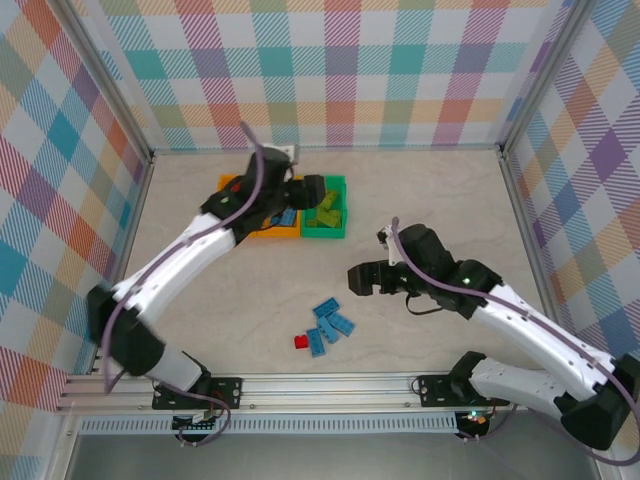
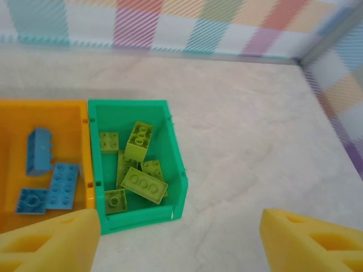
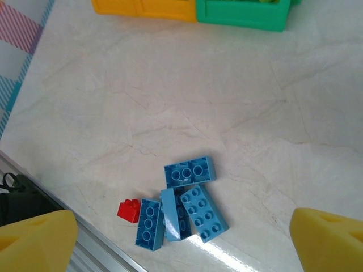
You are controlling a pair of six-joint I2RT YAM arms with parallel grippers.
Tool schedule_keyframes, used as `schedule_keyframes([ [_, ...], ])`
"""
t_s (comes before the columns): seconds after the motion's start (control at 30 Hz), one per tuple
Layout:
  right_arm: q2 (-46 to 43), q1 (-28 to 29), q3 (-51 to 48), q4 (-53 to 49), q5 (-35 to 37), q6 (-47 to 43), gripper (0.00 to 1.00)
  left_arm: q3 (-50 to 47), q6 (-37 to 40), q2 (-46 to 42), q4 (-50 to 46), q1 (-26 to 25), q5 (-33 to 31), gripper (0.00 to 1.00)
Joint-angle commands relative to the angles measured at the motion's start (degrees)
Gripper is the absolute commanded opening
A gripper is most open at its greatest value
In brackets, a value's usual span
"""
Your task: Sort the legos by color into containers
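The green container (image 2: pixel 178 192) holds several lime green legos (image 2: pixel 143 184). Beside it, an orange container (image 2: pixel 71 113) holds three light blue legos (image 2: pixel 61 184). My left gripper (image 2: pixel 181 243) hovers open over the green container's near right corner with nothing between its yellow fingers (image 2: pixel 51 241). From above, the left gripper (image 1: pixel 305 190) sits over the containers. Several loose light blue legos (image 3: pixel 187 201) and one small red lego (image 3: pixel 129 211) lie together on the table. My right gripper (image 3: pixel 181 241) hangs open above them, apart from them; from above the right gripper (image 1: pixel 365 280) is up and right of that pile (image 1: pixel 328 327).
The left arm covers part of the orange containers (image 1: pixel 272 232) at the back. The green container (image 1: pixel 322 234) stands to their right. The metal front rail (image 3: pixel 85 249) runs close in front of the red lego. Plaid walls enclose the table.
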Motion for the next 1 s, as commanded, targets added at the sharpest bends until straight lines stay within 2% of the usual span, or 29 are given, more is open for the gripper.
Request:
schedule_keyframes([
  [0.0,5.62,0.20,1.52,1.27,-3.75,4.46,0.91,-7.96,13.56,-10.16,-2.75,-0.99,6.25,0.77],
  [0.1,11.51,0.89,2.72,1.24,-4.20,8.89,0.87,-17.03,26.77,-21.52,-5.11,-1.23,13.36,0.84],
  [0.2,17.87,1.38,4.89,-1.12,-2.79,18.18,0.83,-25.51,37.47,-31.75,-8.15,-1.34,19.13,0.85],
  [0.27,22.10,2.57,6.55,-0.87,-3.66,22.51,0.84,-29.54,47.75,-36.81,-13.08,-1.42,24.89,0.84],
  [0.3,24.18,3.73,7.51,-0.84,-2.68,24.08,0.84,-31.50,54.21,-38.85,-16.69,-1.43,28.32,0.86],
  [0.33,25.88,4.78,8.37,-1.05,-1.33,25.00,0.84,-33.54,57.52,-41.23,-18.67,-1.60,29.69,0.89],
  [0.4,30.12,6.55,10.91,-2.78,0.88,27.32,0.84,-37.49,59.66,-44.97,-19.26,-1.57,30.67,0.92],
  [0.53,38.31,8.06,16.54,-7.50,0.44,32.41,0.85,-42.61,63.45,-49.37,-19.35,-1.60,33.38,0.96],
  [0.77,42.18,9.28,15.61,-5.67,1.52,44.95,0.85,-47.18,67.50,-50.68,-17.77,-1.60,33.56,1.00],
  [0.97,44.89,9.32,16.78,-6.84,2.02,48.47,0.71,-49.50,67.79,-51.20,-14.34,-1.60,33.63,1.00],
])
